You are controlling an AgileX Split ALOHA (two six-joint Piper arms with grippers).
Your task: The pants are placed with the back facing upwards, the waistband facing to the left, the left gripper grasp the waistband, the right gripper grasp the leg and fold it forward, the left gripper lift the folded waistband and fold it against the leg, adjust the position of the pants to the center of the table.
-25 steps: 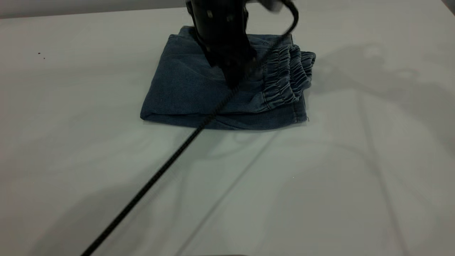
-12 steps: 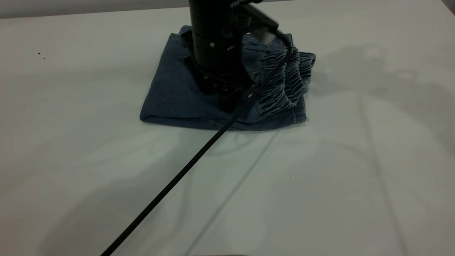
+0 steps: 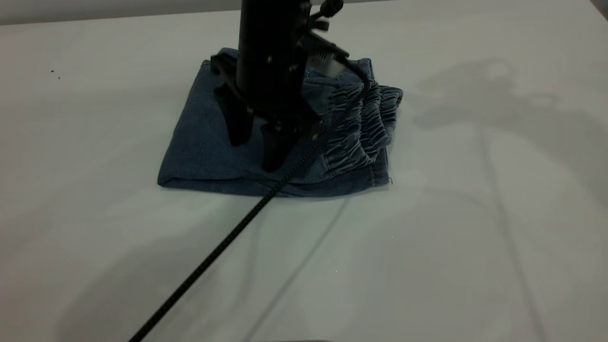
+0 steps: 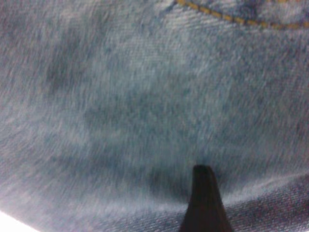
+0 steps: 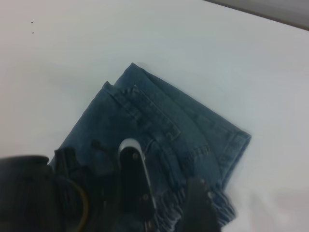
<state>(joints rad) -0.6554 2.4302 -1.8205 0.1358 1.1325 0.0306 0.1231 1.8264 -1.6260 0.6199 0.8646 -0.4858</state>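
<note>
The pants (image 3: 223, 142) lie folded into a compact square on the white bench (image 3: 475, 237), toward its far middle, with the ruffled waistband (image 3: 365, 126) stacked along the right edge. The left arm stands nearly upright over the bundle; its left end effector (image 3: 256, 142) points straight down, fingers (image 3: 235, 126) spread apart, tips pressing on the denim and clamping nothing. A black braided cable (image 3: 213, 251) trails from it across the bench toward the near edge. The right end effector (image 5: 203, 203) hovers higher above the pants; its opening cannot be told.
</note>
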